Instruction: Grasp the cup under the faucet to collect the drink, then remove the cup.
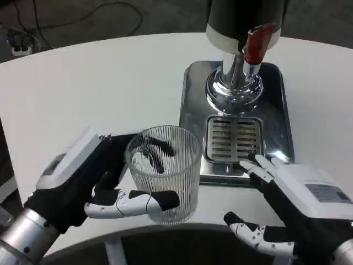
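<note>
Two robot hands sit at the near edge of a white table (99, 72). The left robot hand (91, 185), at about 7 o'clock in the head view, is wrapped around a clear ribbed cup (164, 172), its dark fingers visible through the glass and one white and black finger across the front. The cup is held upright above the table's front edge, just left of the silver drip tray (190, 110). The right robot hand (292, 207), at about 5 o'clock, holds nothing, its fingers spread, their tips (259, 165) at the tray's near edge. Toward 1 o'clock, the slotted grate (234, 138) lies in the tray, and beyond it rises the chrome dispenser (234, 83) with its red faucet handle (256, 43).
</note>
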{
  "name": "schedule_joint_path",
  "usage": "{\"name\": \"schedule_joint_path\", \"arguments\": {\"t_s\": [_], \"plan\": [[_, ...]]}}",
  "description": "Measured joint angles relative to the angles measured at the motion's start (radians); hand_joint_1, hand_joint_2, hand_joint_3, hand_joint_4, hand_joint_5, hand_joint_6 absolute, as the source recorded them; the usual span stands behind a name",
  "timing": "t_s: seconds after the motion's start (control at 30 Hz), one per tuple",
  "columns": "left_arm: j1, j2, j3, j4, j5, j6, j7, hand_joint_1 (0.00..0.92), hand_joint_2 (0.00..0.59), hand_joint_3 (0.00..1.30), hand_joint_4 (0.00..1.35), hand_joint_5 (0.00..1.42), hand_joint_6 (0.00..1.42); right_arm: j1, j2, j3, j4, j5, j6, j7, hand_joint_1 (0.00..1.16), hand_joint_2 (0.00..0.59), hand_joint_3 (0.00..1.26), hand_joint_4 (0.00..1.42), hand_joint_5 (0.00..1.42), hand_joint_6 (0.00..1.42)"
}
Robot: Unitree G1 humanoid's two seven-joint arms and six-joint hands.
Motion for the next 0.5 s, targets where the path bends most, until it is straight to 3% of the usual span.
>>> {"name": "schedule_joint_path", "arguments": {"t_s": [0.5], "plan": [[-0.293, -0.023, -0.089, 0.355, 0.135, -0.036, 0.083, 0.554, 0.280, 1.04, 1.24, 1.42, 1.42, 0.102, 0.025, -0.105, -0.124, 0.031, 0.011, -0.001, 0.41, 0.390, 0.11, 0.00, 0.00, 0.00]]}}
